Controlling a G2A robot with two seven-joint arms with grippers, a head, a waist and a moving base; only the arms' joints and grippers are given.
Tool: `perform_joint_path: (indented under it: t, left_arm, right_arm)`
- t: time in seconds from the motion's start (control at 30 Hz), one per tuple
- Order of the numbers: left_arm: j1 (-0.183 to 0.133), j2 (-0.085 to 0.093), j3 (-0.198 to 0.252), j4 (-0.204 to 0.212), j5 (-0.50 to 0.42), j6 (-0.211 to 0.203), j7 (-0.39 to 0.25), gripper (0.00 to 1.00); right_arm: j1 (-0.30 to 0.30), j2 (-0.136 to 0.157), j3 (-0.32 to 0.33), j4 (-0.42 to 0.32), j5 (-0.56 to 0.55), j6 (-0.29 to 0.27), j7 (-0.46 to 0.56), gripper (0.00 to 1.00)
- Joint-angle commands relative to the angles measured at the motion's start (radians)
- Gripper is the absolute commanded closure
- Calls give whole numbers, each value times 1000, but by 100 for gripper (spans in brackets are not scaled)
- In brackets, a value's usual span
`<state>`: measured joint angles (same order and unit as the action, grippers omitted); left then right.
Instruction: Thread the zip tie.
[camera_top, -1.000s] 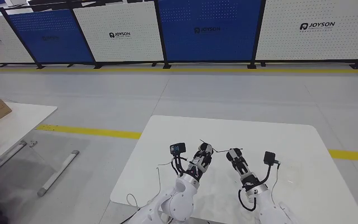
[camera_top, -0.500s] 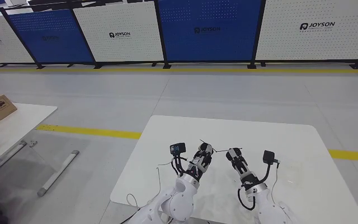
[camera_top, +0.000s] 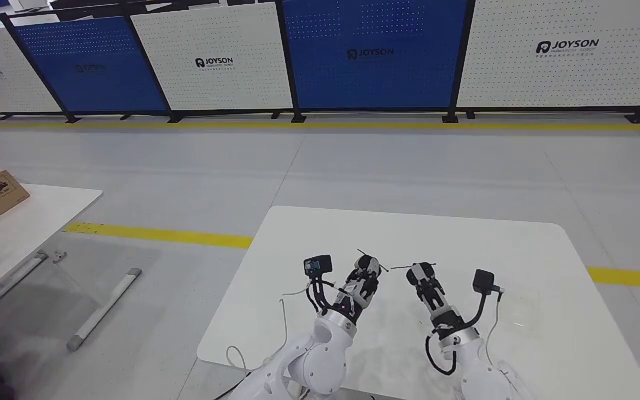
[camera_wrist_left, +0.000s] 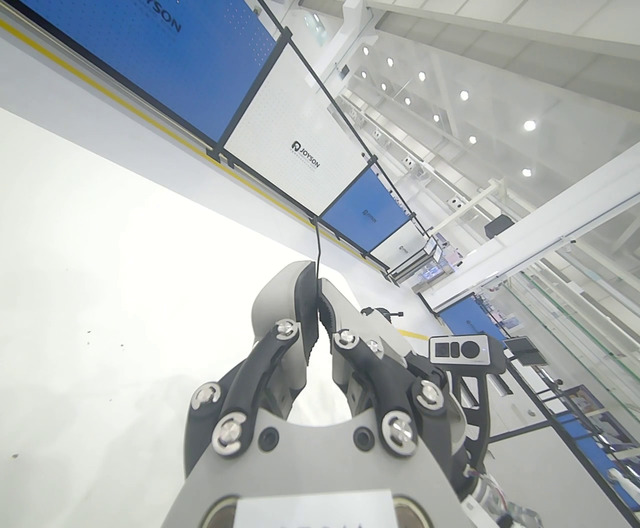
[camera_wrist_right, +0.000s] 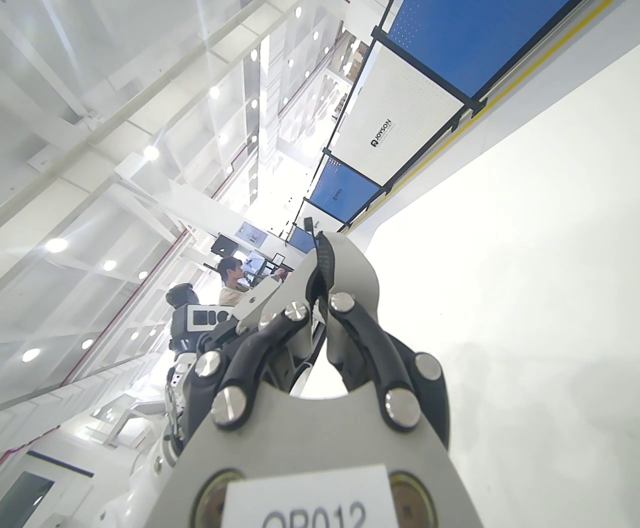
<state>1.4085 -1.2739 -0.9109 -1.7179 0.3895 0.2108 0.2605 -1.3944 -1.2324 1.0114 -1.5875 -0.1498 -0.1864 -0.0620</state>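
In the top view, the left gripper (camera_top: 367, 266) and the right gripper (camera_top: 417, 271) hung side by side above the white table (camera_top: 300, 260), with a thin black zip tie (camera_top: 398, 268) in each and a small gap between the ties' facing ends. In the left wrist view, the left gripper (camera_wrist_left: 317, 287) was pinched tight on its zip tie (camera_wrist_left: 317, 240), whose strip rose beyond its fingertips. In the right wrist view, the right gripper (camera_wrist_right: 320, 250) was likewise clamped on its zip tie (camera_wrist_right: 311, 227), a short end poking just past its tips
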Motion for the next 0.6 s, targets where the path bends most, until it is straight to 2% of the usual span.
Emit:
perform_joint_path:
  t: [0.0, 0.2, 0.57]
  left_arm:
    - [-4, -3, 1, 12, -1, 16, 1, 100]
    - [-8, -15, 3, 1, -21, 62, 9, 100]
    - [-7, -16, 4, -6, -22, 62, 8, 100]
  right_arm:
    - [0, 0, 0, 0, 0, 0, 0, 100]
    - [0, 0, 0, 0, 0, 0, 0, 100]
    - [-10, -6, -6, -3, -10, 9, 19, 100]
